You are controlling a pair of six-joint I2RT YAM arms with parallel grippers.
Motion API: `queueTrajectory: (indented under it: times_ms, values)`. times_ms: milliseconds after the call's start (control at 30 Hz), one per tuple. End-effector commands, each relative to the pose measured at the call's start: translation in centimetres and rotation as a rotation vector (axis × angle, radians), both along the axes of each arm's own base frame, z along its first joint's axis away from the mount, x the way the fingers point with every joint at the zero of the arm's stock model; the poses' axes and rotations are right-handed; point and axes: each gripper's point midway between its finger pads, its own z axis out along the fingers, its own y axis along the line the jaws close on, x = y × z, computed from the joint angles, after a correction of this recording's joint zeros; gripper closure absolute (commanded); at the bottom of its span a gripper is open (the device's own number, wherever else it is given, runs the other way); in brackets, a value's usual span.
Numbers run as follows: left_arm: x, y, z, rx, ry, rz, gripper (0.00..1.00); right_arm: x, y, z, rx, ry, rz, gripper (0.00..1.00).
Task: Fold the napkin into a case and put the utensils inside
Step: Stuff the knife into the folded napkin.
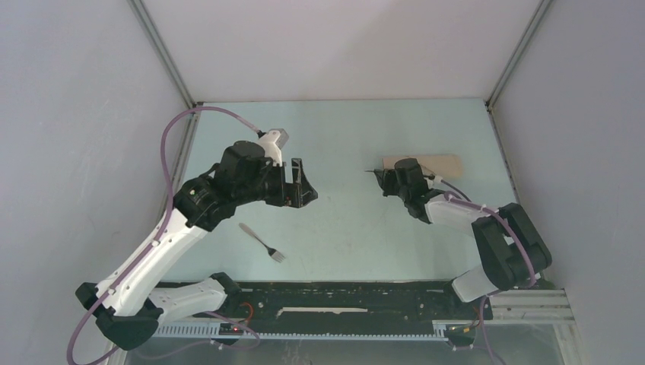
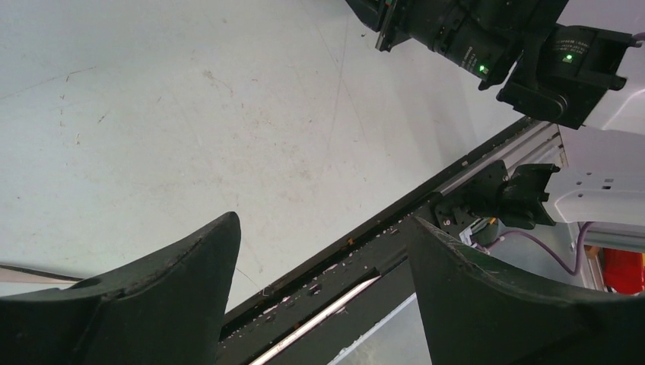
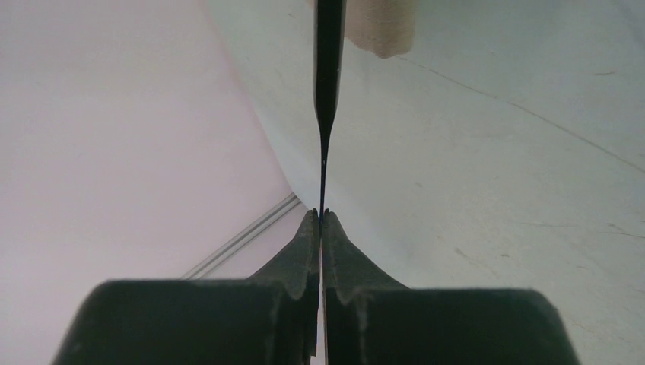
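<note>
The napkin (image 1: 432,163) lies folded into a narrow tan strip at the back right of the table; its end shows at the top of the right wrist view (image 3: 380,26). My right gripper (image 1: 379,176) (image 3: 322,215) hovers at the strip's left end, shut on a thin black utensil (image 3: 328,84) seen edge-on, pointing toward the napkin. A pale grey fork (image 1: 262,242) lies alone on the table near the front. My left gripper (image 1: 299,182) (image 2: 321,220) hangs above the table behind the fork, open, with nothing between its fingers.
A black rail (image 1: 342,296) with the arm bases runs along the near table edge. Grey walls close in the left, back and right sides. The right arm's body (image 2: 487,38) shows at the top of the left wrist view.
</note>
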Motion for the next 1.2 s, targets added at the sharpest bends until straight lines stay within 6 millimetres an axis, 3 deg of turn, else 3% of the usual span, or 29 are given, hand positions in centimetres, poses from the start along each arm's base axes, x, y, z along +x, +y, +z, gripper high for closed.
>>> queueTrajectory:
  times_ms: [0, 533, 833, 1167]
  values:
    - [0.2, -0.2, 0.8, -0.011, -0.029, -0.023, 0.14, 2.1, 0.3, 2.2, 0.048, -0.040, -0.030, 1.00]
    - [0.5, -0.1, 0.9, -0.022, -0.020, -0.021, 0.14, 4.1, 0.1, 0.7, 0.090, 0.002, -0.043, 1.00]
    - [0.8, 0.1, 0.5, -0.015, -0.014, -0.016, 0.14, 5.4, 0.9, 1.2, 0.043, -0.008, 0.014, 1.00]
    - [1.2, -0.1, 0.3, -0.016, -0.006, -0.014, 0.14, 6.1, 1.0, -0.7, 0.055, 0.026, 0.016, 1.00]
